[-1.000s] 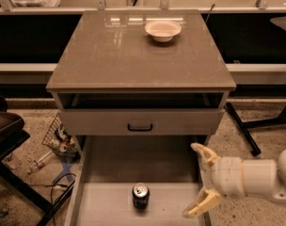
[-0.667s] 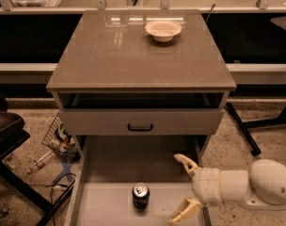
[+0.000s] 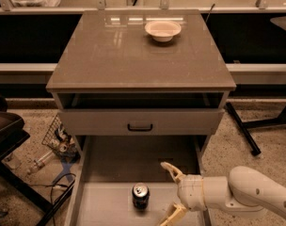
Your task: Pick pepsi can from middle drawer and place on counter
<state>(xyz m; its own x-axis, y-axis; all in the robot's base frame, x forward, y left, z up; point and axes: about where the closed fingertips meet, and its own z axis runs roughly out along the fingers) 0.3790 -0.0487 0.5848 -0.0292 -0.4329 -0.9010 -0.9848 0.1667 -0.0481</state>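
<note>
1. The pepsi can [image 3: 140,196] stands upright in the open middle drawer [image 3: 105,206], below the desk [image 3: 119,55].
2. We see the tool [image 3: 169,194], fingers spread apart, now just right of the can after sliding leftward; the grasp looks near.

The pepsi can [image 3: 140,196] — small, dark blue, silver top with pull tab — stands upright on the bare pale bottom of the pulled-out middle drawer [image 3: 107,206], at its near end. The counter [image 3: 133,55], a glossy grey-brown surface, lies farther back, above. The gripper [image 3: 163,194] hangs just right of the can, fingers spread wide — not touching it.
</note>
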